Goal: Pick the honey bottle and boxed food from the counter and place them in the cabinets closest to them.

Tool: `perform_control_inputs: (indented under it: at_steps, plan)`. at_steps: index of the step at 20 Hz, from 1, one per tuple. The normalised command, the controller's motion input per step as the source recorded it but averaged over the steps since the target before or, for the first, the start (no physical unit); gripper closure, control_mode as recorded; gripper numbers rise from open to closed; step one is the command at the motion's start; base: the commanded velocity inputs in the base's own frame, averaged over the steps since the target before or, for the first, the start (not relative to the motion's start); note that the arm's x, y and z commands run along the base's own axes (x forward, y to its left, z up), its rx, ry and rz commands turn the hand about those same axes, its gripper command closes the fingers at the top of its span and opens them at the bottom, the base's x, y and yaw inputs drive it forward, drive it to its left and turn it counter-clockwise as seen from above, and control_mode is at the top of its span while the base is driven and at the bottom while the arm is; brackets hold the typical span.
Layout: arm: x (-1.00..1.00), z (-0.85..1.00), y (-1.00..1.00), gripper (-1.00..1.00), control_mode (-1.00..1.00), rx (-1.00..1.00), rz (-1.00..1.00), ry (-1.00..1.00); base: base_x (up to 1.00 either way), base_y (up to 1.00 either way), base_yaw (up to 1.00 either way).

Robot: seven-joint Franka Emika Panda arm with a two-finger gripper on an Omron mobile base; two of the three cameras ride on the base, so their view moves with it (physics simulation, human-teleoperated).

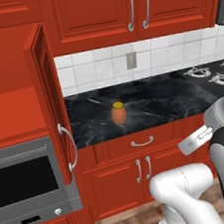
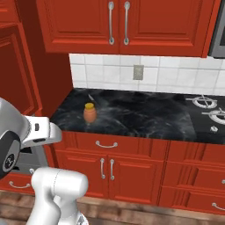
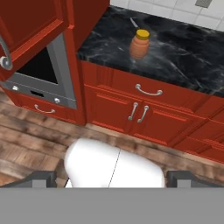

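Observation:
The honey bottle (image 1: 118,113) (image 2: 89,113) (image 3: 139,43), small and orange-brown with a yellow cap, stands upright on the black veined counter (image 1: 157,100) (image 2: 140,114) (image 3: 183,52) near its left end. My gripper (image 3: 113,179) is open with nothing between its fingertips (image 3: 43,178). It hangs well short of the counter, out over the floor and facing the lower doors. Red upper cabinets (image 1: 135,6) (image 2: 118,22) above the counter are shut. A tall cabinet door (image 1: 46,92) (image 3: 30,30) left of the bottle stands open. The boxed food is out of view.
A built-in oven (image 1: 28,180) (image 3: 41,72) sits under the open door at the left. Stove burners (image 1: 214,73) (image 2: 206,107) take up the counter's right end. Red drawers and doors with silver handles (image 1: 144,167) (image 3: 139,111) lie below the counter, above a wooden floor (image 3: 35,140).

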Motion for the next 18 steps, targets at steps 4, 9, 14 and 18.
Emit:
perform_control_inputs:
  at_steps: [4, 9, 14, 18]
  plan:
    - [0.0, 0.0, 0.0, -1.0, 1.0, 0.0, 0.0, 0.0, 0.48, 0.0, -0.03]
    - [0.0, 0.0, 0.0, -1.0, 1.0, 0.0, 0.0, 0.0, 0.59, -0.01, -0.01]
    - [0.0, 0.0, 0.0, -1.0, 1.0, 0.0, 0.0, 0.0, 0.62, -0.01, -0.01]
    - [0.0, 0.0, 0.0, -1.0, 1.0, 0.0, 0.0, 0.0, 0.5, 0.0, -0.01]
